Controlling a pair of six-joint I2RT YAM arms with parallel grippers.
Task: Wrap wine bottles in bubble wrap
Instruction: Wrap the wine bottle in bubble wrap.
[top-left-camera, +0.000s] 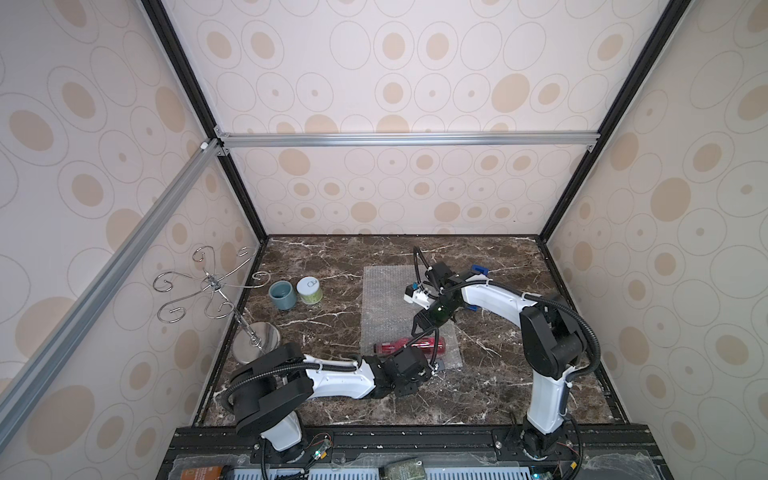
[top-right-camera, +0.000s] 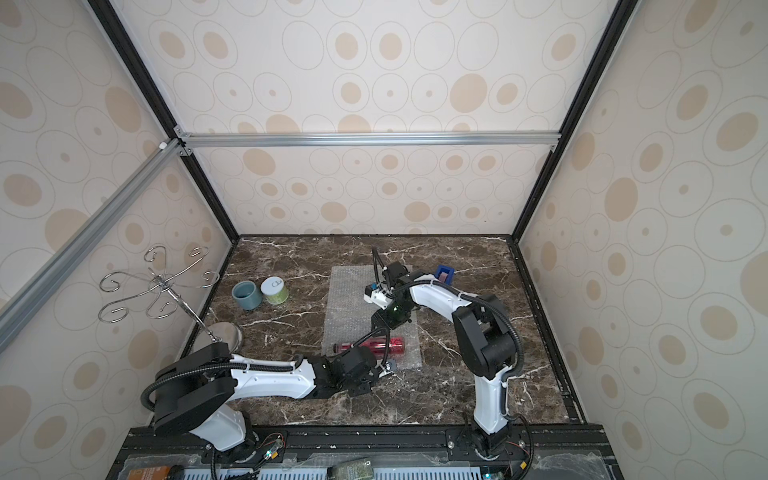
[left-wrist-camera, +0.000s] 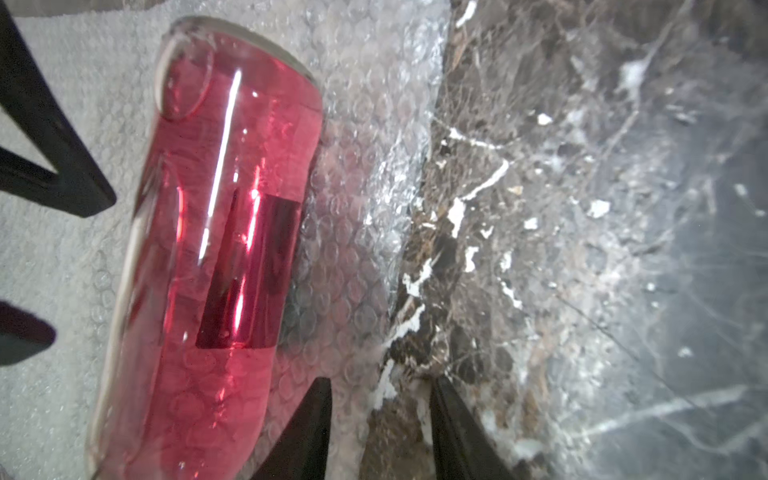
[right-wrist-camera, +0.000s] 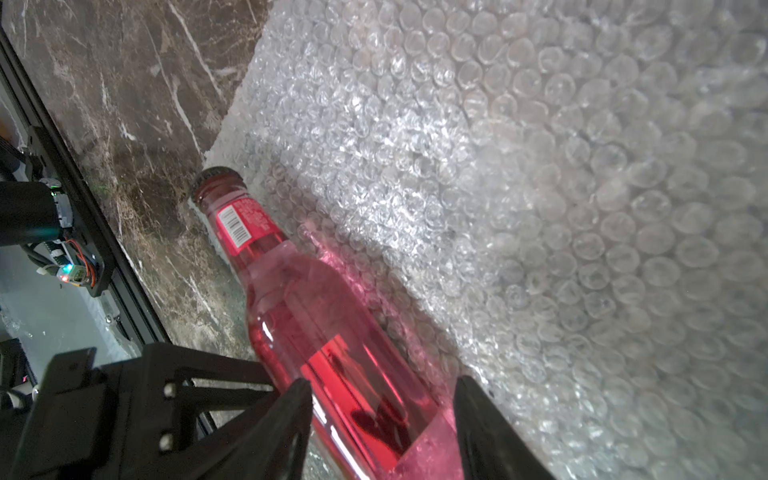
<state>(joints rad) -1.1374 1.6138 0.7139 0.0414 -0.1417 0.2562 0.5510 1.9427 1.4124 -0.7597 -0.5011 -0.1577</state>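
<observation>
A clear wine bottle (top-left-camera: 409, 345) (top-right-camera: 374, 345) of pink-red liquid lies on its side across the near end of the bubble wrap (top-left-camera: 384, 299) (top-right-camera: 349, 299), cap toward the left. My left gripper (top-left-camera: 436, 368) (left-wrist-camera: 380, 399) is low at the wrap's near edge, beside the bottle (left-wrist-camera: 216, 249), open. Its fingers straddle the border of the wrap (left-wrist-camera: 365, 166) and hold nothing. My right gripper (top-left-camera: 428, 330) (right-wrist-camera: 382, 390) hovers over the bottle's wide end (right-wrist-camera: 316, 316) from the far side, open, with the body showing between its fingers above the wrap (right-wrist-camera: 540, 208).
A teal cup (top-left-camera: 282, 294) and a green-and-white jar (top-left-camera: 309, 289) stand at the left of the marble table. A metal hook stand (top-left-camera: 212, 286) rises at the left edge. A blue tape dispenser (top-left-camera: 478, 270) sits behind the right arm. Walls close in three sides.
</observation>
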